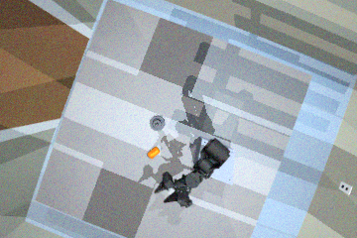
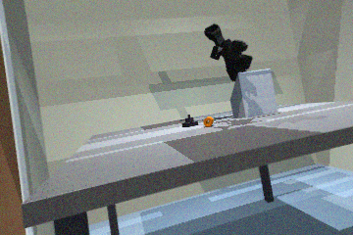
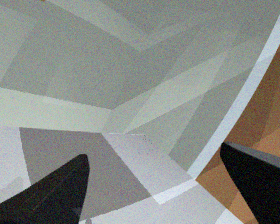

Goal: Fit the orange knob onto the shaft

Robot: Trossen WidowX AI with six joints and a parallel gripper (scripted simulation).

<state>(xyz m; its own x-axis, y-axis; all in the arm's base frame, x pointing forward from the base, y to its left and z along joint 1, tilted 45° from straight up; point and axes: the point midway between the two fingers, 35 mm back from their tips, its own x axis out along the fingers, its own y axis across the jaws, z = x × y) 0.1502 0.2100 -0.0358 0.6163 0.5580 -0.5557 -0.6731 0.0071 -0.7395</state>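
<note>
My tool (image 1: 166, 190) hangs high above the worktop (image 1: 119, 200), its two dark fingers spread wide apart with nothing between them. From overhead, the arm (image 1: 210, 156) reaches out from its pale base block (image 2: 255, 92) toward one edge of the worktop, and the tool sits at its far end. In the side view the arm is raised well clear of the surface, angled upward.

The orange knob (image 1: 153, 152) lies on its side on the worktop, well apart from my tool. Near it stands the round pedestal (image 1: 157, 123) with the dark shaft (image 2: 188, 117) rising from its middle; knob and pedestal do not touch.

The wrist view shows only my two finger points at the lower corners, a patch of worktop and its pale edge; neither knob nor pedestal appears there.
</note>
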